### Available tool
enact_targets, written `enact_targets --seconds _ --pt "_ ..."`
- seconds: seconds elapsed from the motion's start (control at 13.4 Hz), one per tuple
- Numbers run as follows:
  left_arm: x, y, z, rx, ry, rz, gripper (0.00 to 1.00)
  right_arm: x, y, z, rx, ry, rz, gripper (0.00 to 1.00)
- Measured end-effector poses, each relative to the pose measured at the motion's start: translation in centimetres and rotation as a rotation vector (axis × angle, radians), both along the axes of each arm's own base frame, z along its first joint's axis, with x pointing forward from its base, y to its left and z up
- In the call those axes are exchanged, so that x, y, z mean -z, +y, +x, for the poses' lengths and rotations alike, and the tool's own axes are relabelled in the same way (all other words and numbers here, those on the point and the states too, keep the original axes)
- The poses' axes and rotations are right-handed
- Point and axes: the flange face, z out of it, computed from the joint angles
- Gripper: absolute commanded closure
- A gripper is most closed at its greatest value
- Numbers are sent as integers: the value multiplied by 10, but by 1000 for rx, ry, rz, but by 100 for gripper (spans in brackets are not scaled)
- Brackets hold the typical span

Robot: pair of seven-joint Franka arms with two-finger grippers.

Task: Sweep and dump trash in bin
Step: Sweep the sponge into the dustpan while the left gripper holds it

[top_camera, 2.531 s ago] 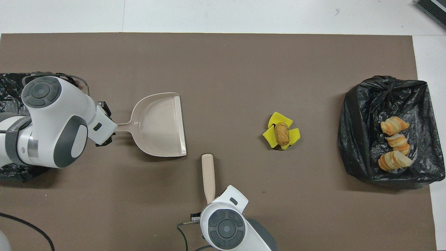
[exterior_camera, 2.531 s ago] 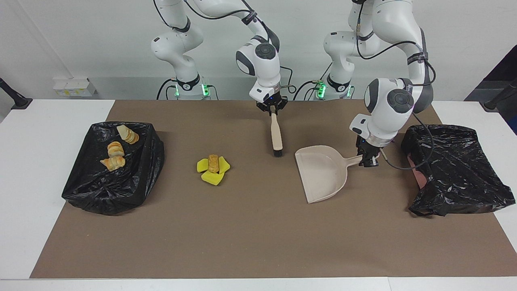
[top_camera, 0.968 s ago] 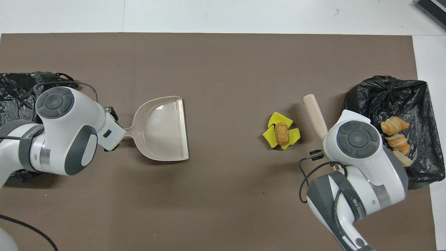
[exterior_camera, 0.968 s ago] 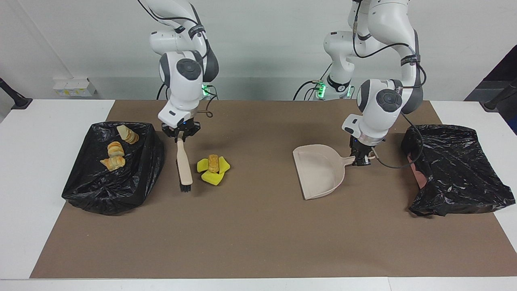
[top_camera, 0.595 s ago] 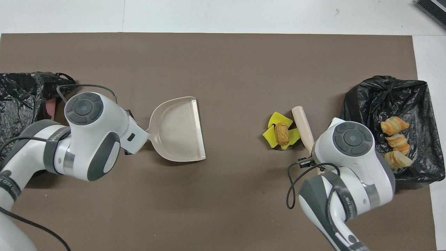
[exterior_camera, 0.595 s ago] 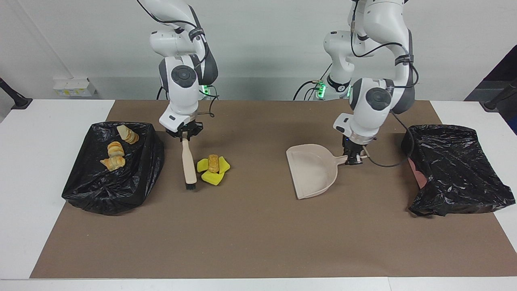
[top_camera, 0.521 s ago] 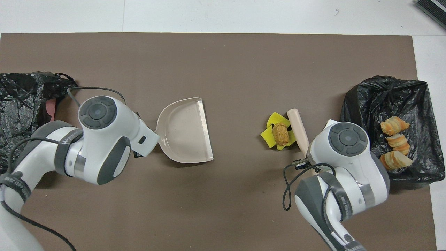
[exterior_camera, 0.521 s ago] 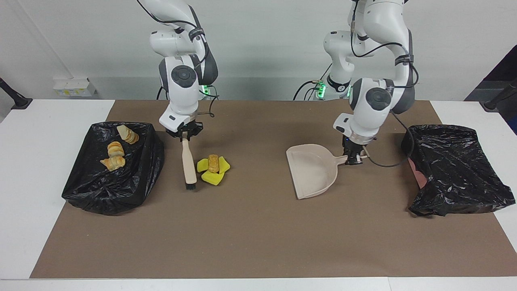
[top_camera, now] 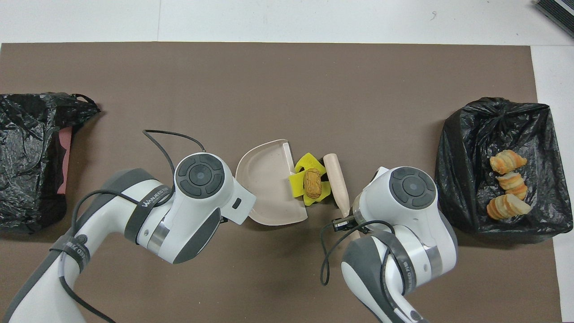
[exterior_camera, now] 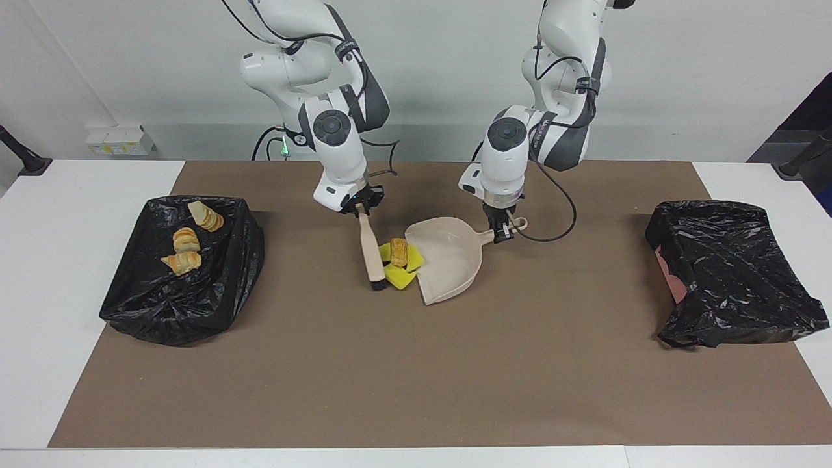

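The trash is a pile of yellow sponge wedges [exterior_camera: 400,276] [top_camera: 301,178] with a golden-brown pastry piece [exterior_camera: 398,252] [top_camera: 312,184] on top, at the middle of the mat. It lies squeezed between the beige brush [exterior_camera: 371,252] [top_camera: 337,184] and the open mouth of the beige dustpan [exterior_camera: 452,260] [top_camera: 267,193], and one wedge overlaps the pan's lip. My right gripper [exterior_camera: 361,209] is shut on the brush handle. My left gripper [exterior_camera: 500,233] is shut on the dustpan handle. In the overhead view both grippers are mostly hidden under their wrists.
A black-bagged bin [exterior_camera: 214,286] [top_camera: 466,148] toward the right arm's end holds three pastry pieces [exterior_camera: 186,240] [top_camera: 506,184]. Another black-bagged bin [exterior_camera: 734,279] [top_camera: 27,161] lies toward the left arm's end. A brown mat [exterior_camera: 416,377] covers the table.
The right gripper's brush has pushed the pile toward the middle of the mat. The left gripper has slid the dustpan toward the pile, and they now meet.
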Motion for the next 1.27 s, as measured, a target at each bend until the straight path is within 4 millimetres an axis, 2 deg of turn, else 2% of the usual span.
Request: enact_targets --seconds 0.3,0.45,0.6,0.74,0.89,1.04,1.12,1.27 --pt "3 -1 1 23 -27 -23 100 -13 46 -12 74 65 176 100" --pt "6 1 3 61 -36 -43 100 -23 60 -11 97 81 236 100" --pt "6 8 8 52 -37 -59 100 -36 58 -6 85 94 234 100" --pt "7 23 17 47 -21 -88 100 -57 38 1 79 86 194 100" --pt "6 46 30 56 -12 -107 100 -88 18 -2 95 64 143 100" --pt "1 65 42 57 -14 -113 100 -111 18 -18 110 49 79 100" --pt "-4 75 49 50 -15 -114 100 -117 27 -31 105 43 50 100" --pt "-24 97 66 41 -2 -110 100 -111 54 -67 114 54 -1 100"
